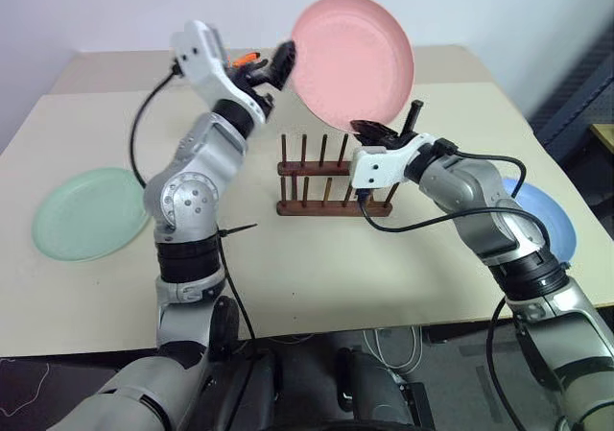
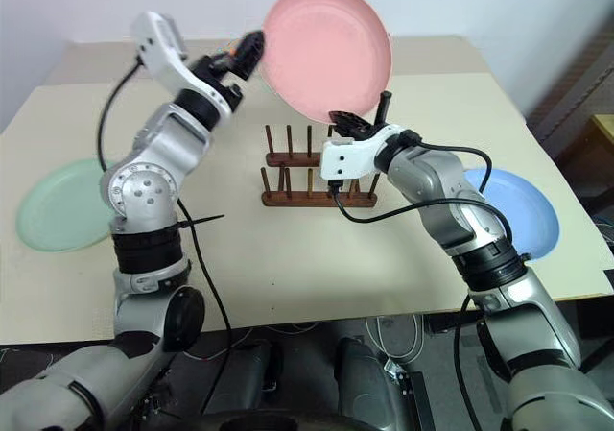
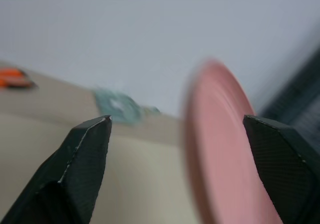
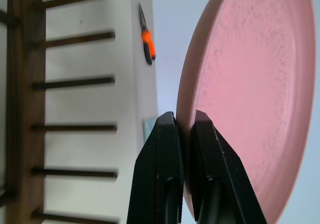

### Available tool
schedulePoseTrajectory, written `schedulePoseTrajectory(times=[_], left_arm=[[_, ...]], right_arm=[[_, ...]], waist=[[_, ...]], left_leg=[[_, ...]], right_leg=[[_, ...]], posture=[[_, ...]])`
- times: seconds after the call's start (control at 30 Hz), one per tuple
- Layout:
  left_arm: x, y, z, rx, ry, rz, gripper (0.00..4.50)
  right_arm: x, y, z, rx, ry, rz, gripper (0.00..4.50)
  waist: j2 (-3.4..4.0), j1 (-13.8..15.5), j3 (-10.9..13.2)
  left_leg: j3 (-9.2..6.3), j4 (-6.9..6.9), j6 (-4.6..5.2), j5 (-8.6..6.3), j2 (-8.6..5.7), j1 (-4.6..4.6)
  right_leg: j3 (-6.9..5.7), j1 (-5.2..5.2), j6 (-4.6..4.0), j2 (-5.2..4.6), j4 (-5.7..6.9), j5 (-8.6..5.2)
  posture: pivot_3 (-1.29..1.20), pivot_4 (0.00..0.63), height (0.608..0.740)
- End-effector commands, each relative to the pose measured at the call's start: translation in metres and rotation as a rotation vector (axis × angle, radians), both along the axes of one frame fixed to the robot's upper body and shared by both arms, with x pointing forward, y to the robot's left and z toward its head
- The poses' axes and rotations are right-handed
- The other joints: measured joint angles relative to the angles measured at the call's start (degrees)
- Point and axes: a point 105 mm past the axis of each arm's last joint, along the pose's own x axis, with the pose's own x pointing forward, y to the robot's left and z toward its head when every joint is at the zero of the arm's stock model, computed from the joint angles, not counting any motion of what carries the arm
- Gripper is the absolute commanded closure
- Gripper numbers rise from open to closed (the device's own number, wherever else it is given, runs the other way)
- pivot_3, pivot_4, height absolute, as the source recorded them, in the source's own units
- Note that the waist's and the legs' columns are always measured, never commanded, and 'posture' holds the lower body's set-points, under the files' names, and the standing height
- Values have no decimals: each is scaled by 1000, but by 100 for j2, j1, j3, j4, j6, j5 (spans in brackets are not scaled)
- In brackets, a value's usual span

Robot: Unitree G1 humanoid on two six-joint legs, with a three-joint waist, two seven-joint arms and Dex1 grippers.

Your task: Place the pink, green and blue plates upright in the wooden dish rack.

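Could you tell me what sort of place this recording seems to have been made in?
Probably a lab or test room, not a kitchen: a plain beige table against a bare wall, holding a rack and plastic plates, with cables trailing on the floor below.

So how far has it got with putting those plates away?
Nothing is racked yet: the wooden dish rack stands empty. In hand is the pink plate, held on edge above the rack; the right claw is shut on its lower rim, while the left claw is open around its other edge. Left to do: slot the pink plate in, then fetch the green plate and blue plate, both lying flat on the table.
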Motion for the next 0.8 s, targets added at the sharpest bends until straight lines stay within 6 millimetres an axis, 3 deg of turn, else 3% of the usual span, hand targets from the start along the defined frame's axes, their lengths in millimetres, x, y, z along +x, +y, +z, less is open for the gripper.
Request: schedulePoseTrajectory(times=[0.03, 0.13, 0.3, 0.53, 0.8], left_arm=[[-4, 13, -1, 277, -118, 92, 504], [-13, 10, -25, 490, -184, 22, 504], [-32, -4, -57, 593, -220, -170, 504], [-71, -33, -76, 563, -199, -524, 504], [-95, -44, -99, 630, -112, -714, 504]], right_arm=[[-20, -13, 47, 331, -3, 74, 4500], [-44, -17, 66, 770, 193, 251, 4500], [-76, -12, 64, 1134, 471, 451, 4500], [-85, -12, 38, 1248, 632, 404, 4500], [-80, -22, 12, 1292, 736, 321, 4500]], waist=[[2, -19, 1], [4, -14, 0], [5, 34, 0], [13, 13, 1], [19, -10, 1]], left_leg=[[2, -2, 0, 0, 0, 1], [-3, -6, 0, 0, 22, 1], [-9, -5, 0, -2, 26, 1], [-4, -12, -1, -4, 23, -3], [-2, -10, 2, -3, 22, -5]], right_leg=[[0, 0, 1, 0, 0, 1], [0, 0, 2, -1, 1, 1], [-1, 0, -19, -16, 2, -8], [1, -14, -27, -49, 1, -10], [0, -15, -27, -28, 0, -10]], posture=[[0, 150, 738], [0, 150, 738], [0, 150, 738], [0, 150, 738], [0, 150, 738]])
